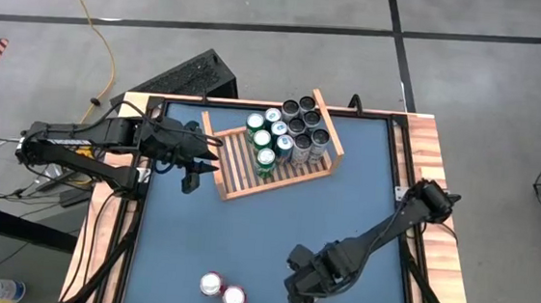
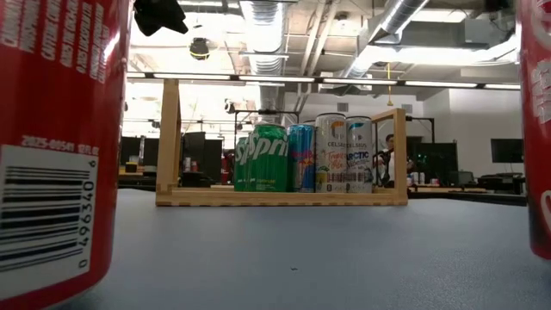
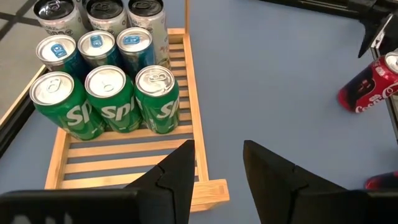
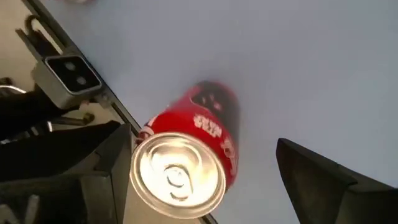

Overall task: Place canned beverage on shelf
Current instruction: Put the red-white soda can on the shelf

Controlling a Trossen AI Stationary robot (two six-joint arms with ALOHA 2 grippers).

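Note:
The wooden shelf (image 1: pixel 234 183) lies at the table's far middle, flat on the blue top, and holds several upright cans: green (image 3: pixel 112 99), blue and silver-black. Its near-left part shows bare slats (image 3: pixel 124 155). Two red cans (image 1: pixel 234 297) (image 1: pixel 211 283) stand upright near the front edge. My right gripper (image 1: pixel 296 297) hangs open above the table, just right of them, pointing steeply down. Its wrist view shows one red can (image 4: pixel 186 162) between and beyond its fingers. My left gripper (image 3: pixel 214 168) hovers open and empty at the shelf's left corner.
A small camera (image 4: pixel 68 73) sits on the table's front edge beside the red cans. Bare blue table (image 1: pixel 274 229) lies between the shelf and the red cans. Wooden rails (image 1: pixel 429 164) border the table's sides. A black box (image 1: pixel 194 73) stands behind the far-left corner.

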